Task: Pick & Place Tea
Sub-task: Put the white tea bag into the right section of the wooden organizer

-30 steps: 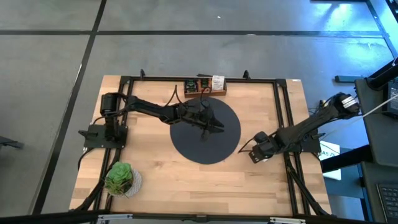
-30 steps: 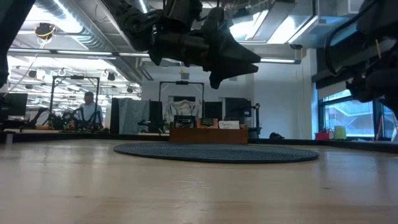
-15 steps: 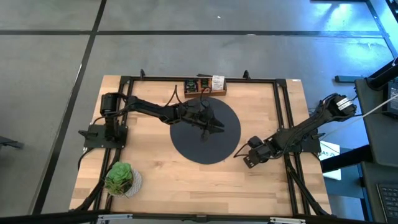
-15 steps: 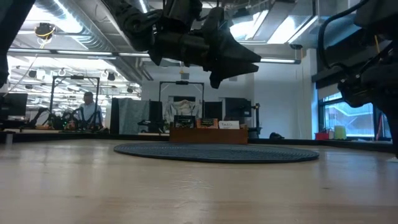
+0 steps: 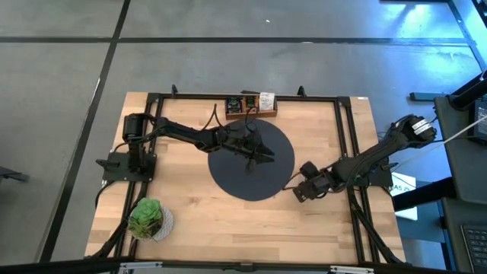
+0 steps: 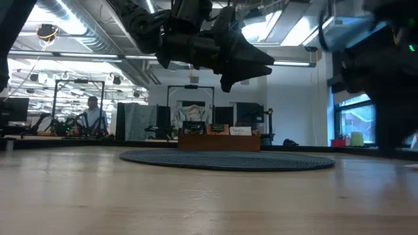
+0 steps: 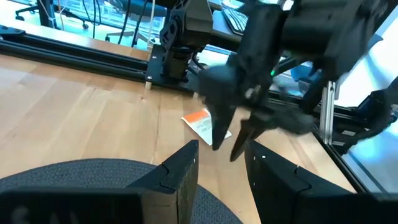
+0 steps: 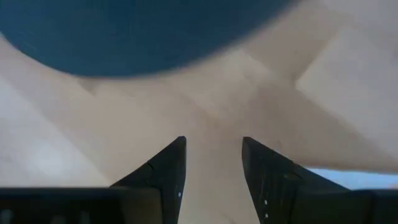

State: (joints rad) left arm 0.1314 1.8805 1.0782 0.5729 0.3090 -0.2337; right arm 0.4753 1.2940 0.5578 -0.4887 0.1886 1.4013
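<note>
Beyond the round mat [image 5: 251, 163], a wooden box [image 5: 251, 105] holds tea packets [image 5: 265, 100].

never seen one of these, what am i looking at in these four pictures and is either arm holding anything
This is a robot with two dark arms bolted to a wooden table, each ending in two-finger jaws. One picture looks straight down, one looks level across the tabletop, and two come from cameras on the wrists. The left gripper hangs above a round black mat, open and empty. The right gripper sits by the mat's edge, jaws apart with nothing between them. On the table are a wooden box of tea packets at the far edge, a green plant in a near corner, and one orange and white tea packet lying on the wood to the right of the mat.
</note>
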